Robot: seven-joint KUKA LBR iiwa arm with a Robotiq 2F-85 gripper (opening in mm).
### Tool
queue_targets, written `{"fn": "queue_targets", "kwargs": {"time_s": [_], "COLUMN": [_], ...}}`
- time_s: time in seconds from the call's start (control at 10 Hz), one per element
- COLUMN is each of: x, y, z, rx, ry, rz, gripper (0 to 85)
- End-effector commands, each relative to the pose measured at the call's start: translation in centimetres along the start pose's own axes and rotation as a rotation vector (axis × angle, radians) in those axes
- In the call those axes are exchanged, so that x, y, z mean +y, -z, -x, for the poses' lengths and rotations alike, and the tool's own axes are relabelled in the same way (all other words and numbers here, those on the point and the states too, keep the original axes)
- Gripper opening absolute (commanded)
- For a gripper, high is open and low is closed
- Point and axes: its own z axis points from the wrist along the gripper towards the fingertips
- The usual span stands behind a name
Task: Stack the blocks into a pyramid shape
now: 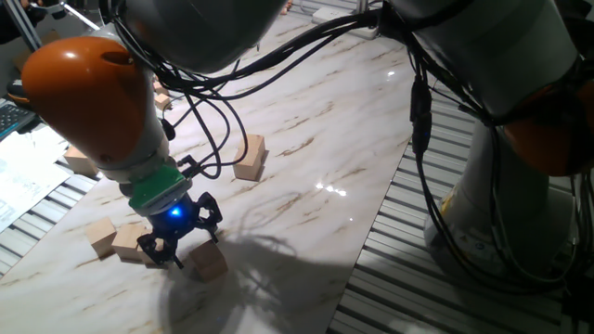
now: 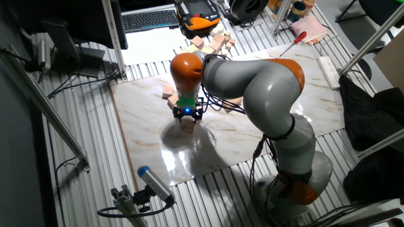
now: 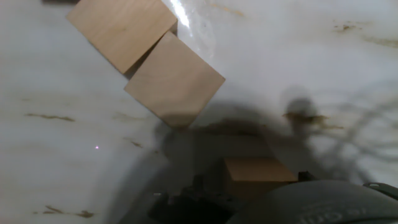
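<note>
My gripper [image 1: 181, 246] hangs low over the marble table [image 1: 306, 139], fingers spread apart and holding nothing. One tan cube [image 1: 209, 261] rests on the table right by the fingertips; it also shows under the hand in the other fixed view [image 2: 187, 124] and at the bottom of the hand view [image 3: 258, 174]. Three more cubes [image 1: 102, 237] [image 1: 131, 241] lie side by side just left of the gripper. In the hand view two of them lie ahead, touching corner to edge [image 3: 121, 25] [image 3: 174, 78]. The other cubes are not clearly told apart.
A bigger pale block [image 1: 249, 156] lies farther back on the table. More wooden pieces sit at the left edge [image 1: 80, 163] and in a pile beyond the table [image 2: 211, 41]. The table's front edge [image 1: 367, 241] drops to a slatted floor. Cables [image 1: 213, 111] hang above the hand.
</note>
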Motion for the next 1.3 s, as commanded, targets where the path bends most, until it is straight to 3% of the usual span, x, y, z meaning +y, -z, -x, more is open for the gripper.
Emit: {"fn": "queue_targets", "kwargs": {"time_s": [0.0, 0.5, 0.7, 1.0, 1.2], "x": [0.0, 0.0, 0.0, 0.1, 0.1], "y": [0.0, 0.0, 0.0, -0.9, -0.9], "z": [0.0, 0.0, 0.0, -2.0, -1.8], "rx": [-0.007, -0.028, -0.025, -0.033, -0.032], "ry": [-0.004, 0.000, -0.013, -0.036, -0.032], "rz": [0.000, -0.033, -0.026, -0.028, -0.025], "gripper": [68.0, 68.0, 68.0, 68.0, 68.0]}}
